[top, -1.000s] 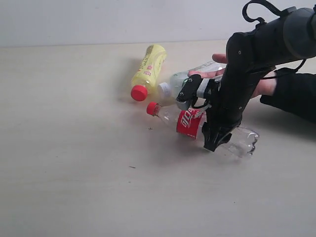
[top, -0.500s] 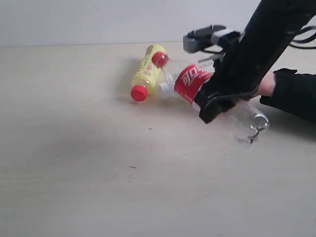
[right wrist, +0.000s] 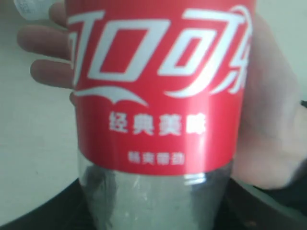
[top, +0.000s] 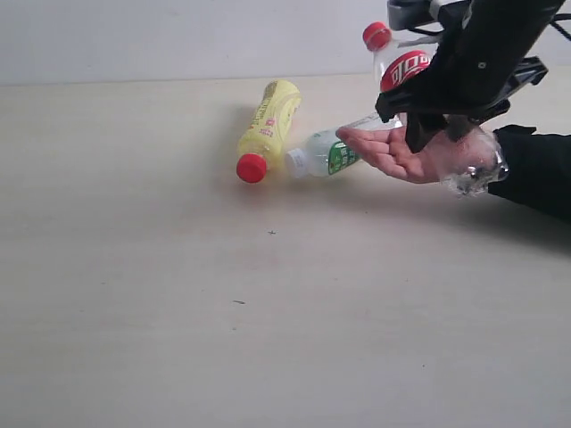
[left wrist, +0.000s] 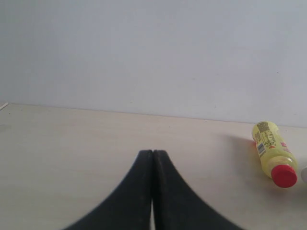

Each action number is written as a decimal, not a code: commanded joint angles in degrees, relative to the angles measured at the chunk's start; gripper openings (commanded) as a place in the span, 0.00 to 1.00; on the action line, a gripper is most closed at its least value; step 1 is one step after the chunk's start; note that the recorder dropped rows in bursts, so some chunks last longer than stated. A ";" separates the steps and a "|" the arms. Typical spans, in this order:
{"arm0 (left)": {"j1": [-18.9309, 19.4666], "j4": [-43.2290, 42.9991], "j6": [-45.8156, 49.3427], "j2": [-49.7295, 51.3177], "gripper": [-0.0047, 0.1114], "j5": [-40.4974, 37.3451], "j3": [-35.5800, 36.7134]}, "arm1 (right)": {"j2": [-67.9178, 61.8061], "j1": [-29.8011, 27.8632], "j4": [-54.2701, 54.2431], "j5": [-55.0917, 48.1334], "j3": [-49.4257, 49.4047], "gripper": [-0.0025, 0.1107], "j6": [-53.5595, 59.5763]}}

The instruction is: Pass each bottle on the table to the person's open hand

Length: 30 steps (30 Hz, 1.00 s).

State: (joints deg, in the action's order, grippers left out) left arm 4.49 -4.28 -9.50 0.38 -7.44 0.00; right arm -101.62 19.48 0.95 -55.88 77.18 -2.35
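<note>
My right gripper (top: 443, 111) is shut on the slim clear bottle with the red label (top: 406, 69), and in the right wrist view that label (right wrist: 158, 86) fills the frame. The bottle is tilted, red cap (top: 377, 36) up, its clear base (top: 473, 168) low beside the person's open hand (top: 399, 152). The hand's palm (right wrist: 273, 120) lies right behind the bottle. On the table (top: 178, 294) lie a yellow bottle with a red cap (top: 268, 125) and a small clear bottle with a green label (top: 328, 154). My left gripper (left wrist: 153, 154) is shut and empty, and the yellow bottle (left wrist: 271, 151) lies far off it.
The person's dark sleeve (top: 535, 174) rests on the table at the right edge. A pale wall (top: 178, 36) rises behind the table's far edge. A few small dark specks (top: 271, 233) dot the table's front half.
The right gripper has lifted the red-label bottle off the table, up and to the right. It swung from lying flat to cap-up over the hand. The green-label bottle now shows.
</note>
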 commanded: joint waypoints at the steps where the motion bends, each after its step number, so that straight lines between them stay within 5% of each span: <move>1: 0.07 -0.07 0.06 -0.38 0.04 0.28 0.00 | -5.04 -0.30 0.04 0.93 2.89 0.02 -0.42; 11: 0.07 -0.07 0.06 -0.38 0.04 0.28 0.00 | -8.64 -0.30 -0.19 3.66 3.13 0.04 -0.67; 23: 0.07 -0.07 0.06 -0.38 0.04 0.28 0.00 | -8.64 -0.30 -0.37 3.55 3.15 0.53 -0.67; 30: 0.07 -0.07 0.06 -0.38 0.04 0.28 0.00 | -8.64 -0.30 -0.37 3.55 3.15 0.61 -0.67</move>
State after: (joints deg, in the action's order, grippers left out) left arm 4.49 -4.28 -9.50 0.38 -7.44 0.00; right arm -110.27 19.48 0.00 -52.73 80.03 -2.76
